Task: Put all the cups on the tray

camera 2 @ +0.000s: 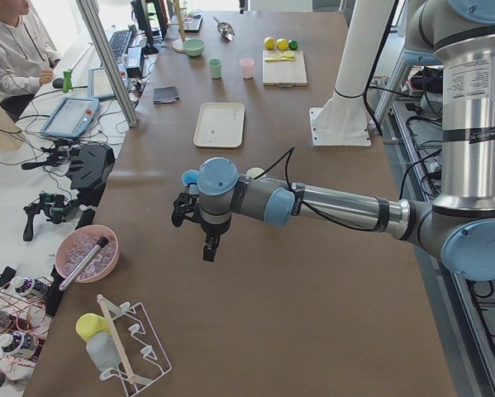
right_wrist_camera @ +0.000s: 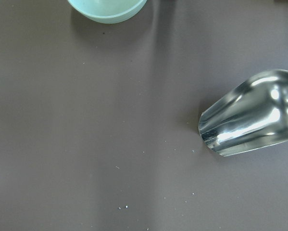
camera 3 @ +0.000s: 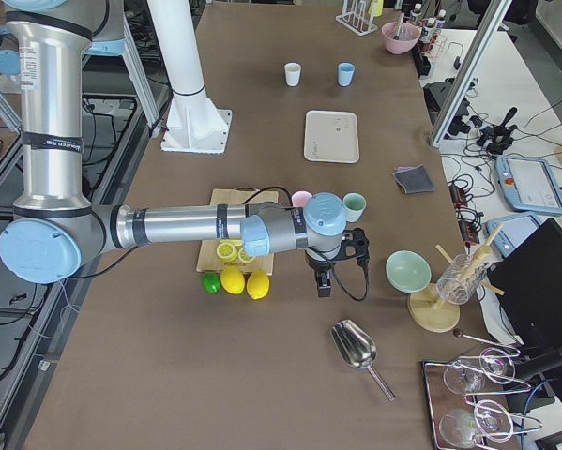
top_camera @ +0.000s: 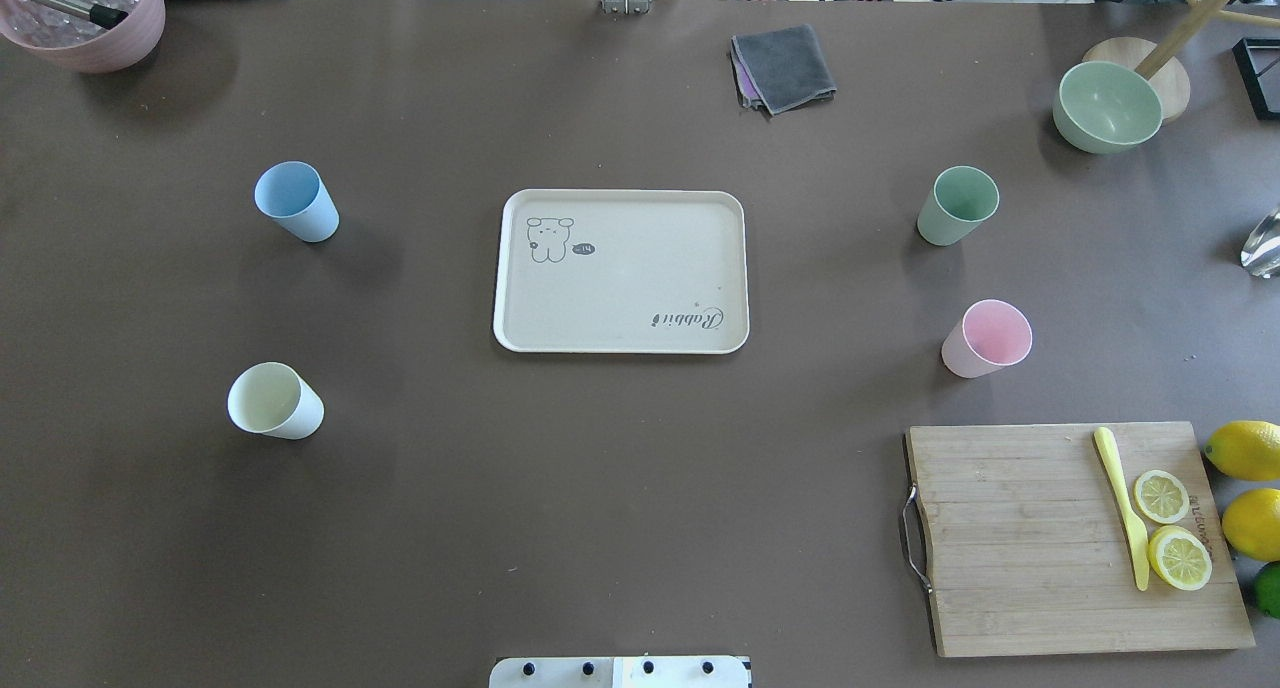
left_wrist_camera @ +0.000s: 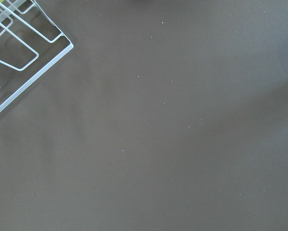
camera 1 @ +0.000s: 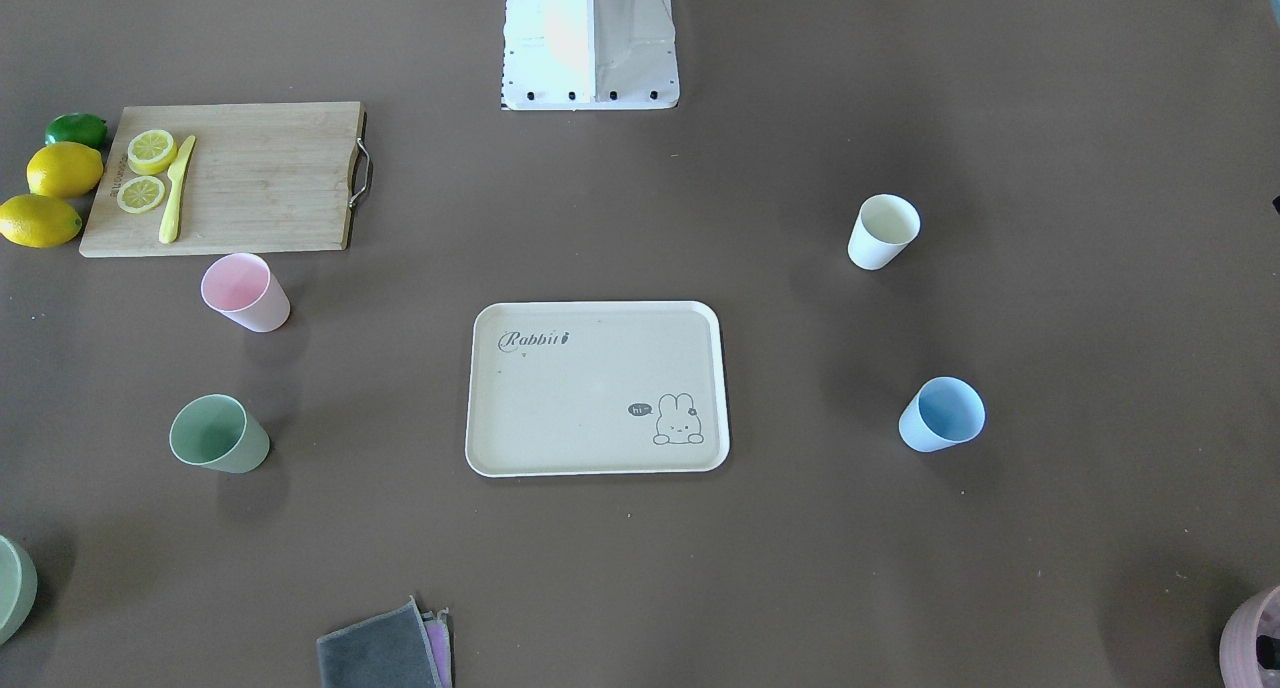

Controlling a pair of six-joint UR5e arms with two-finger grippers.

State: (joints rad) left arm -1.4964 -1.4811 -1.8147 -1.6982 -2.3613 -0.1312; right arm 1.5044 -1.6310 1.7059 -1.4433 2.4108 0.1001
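At the far left end of the table (top_camera: 640, 488), the left gripper (camera 2: 196, 230) hangs above bare brown surface, out past the cups, near a mauve pot (top_camera: 85, 13) and a white wire rack (left_wrist_camera: 18, 57). It appears only in the side view, so it is impossible to tell whether its fingers are spread or pressed together. Its wrist camera sees just tabletop and a corner of the rack.

Next come two cups on the robot's left half. The blue cup (top_camera: 295, 200) stands farther from the robot and the cream-white cup (top_camera: 273, 400) nearer. Both are upright, well apart from each other and from the tray.

The tray (top_camera: 620, 268) lies flat in the middle of the table with nothing on it, its "Rabbit" print and bunny drawing uncovered. A folded grey cloth (top_camera: 785, 66) lies beyond it, toward the far edge.

On the right half the green cup (top_camera: 957, 205) stands upright, with the pink cup (top_camera: 986, 338) nearer the robot, just beyond the corner of a wooden cutting board (top_camera: 1030, 538). The board carries a yellow knife (top_camera: 1122, 503) and two lemon slices (top_camera: 1162, 496). Two whole lemons (top_camera: 1245, 450) and a lime (top_camera: 1270, 588) sit just beside its right edge. A green bowl (top_camera: 1107, 106) stands beyond the green cup.

The right gripper (camera 3: 329, 272) hovers over the table's right end, between the lemons and the bowl. Its state cannot be told either. Its wrist camera shows the bowl's rim and a metal scoop (right_wrist_camera: 252, 113).
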